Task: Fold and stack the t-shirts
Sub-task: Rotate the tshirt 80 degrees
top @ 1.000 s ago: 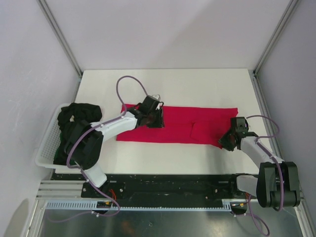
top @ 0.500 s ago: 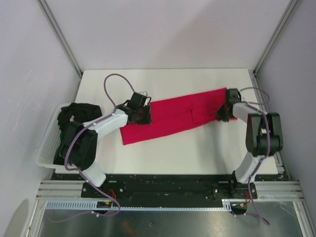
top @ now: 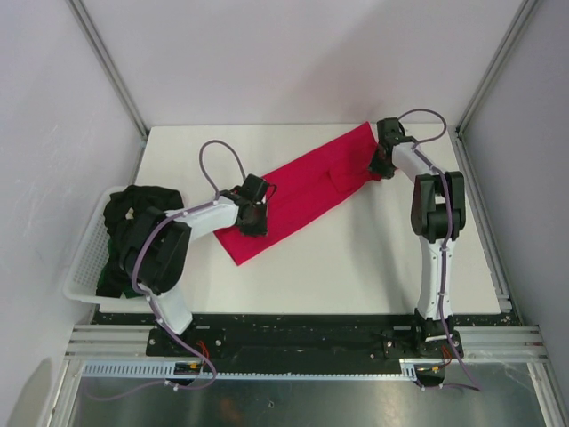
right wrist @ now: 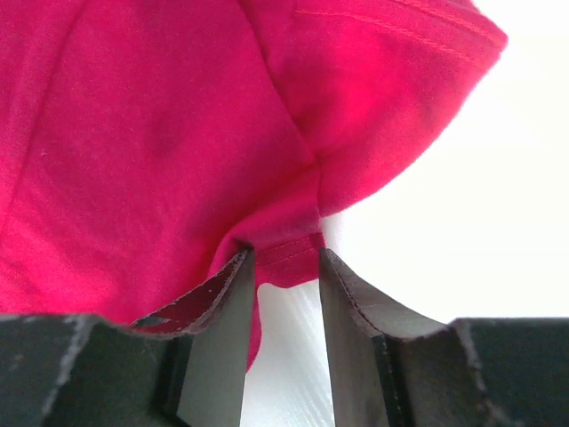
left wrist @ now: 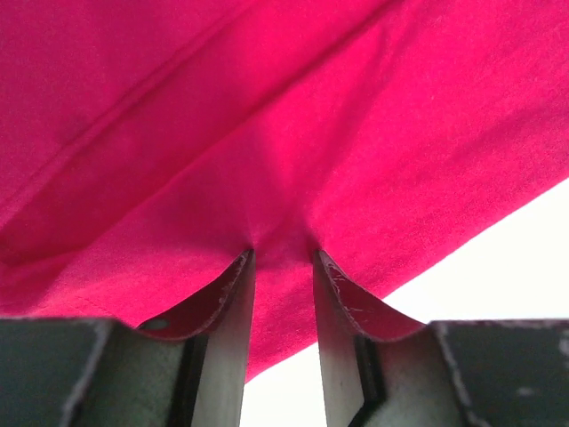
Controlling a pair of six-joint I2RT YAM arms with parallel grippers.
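Note:
The red t-shirt (top: pixel 307 191) lies folded in a long strip, slanting from near left to far right on the white table (top: pixel 356 267). My left gripper (top: pixel 252 218) is closing on its near-left end; red cloth (left wrist: pixel 284 160) fills the left wrist view and bunches between the fingers (left wrist: pixel 227 329). My right gripper (top: pixel 380 165) is opening at the far-right end, a stitched hem (right wrist: pixel 289 253) between its fingers. A black t-shirt (top: pixel 133 222) is heaped in the basket on the left. No pink shirt shows.
The white lattice basket (top: pixel 82 267) hangs off the table's left edge. Metal frame posts (top: pixel 111 67) rise at the far corners. The right arm (top: pixel 436 231) stretches far out along the right side.
My right gripper has swept from near right to far right, dragging the shirt's right end away. The shirt turned from level to diagonal. My left gripper drew back slightly to the left.

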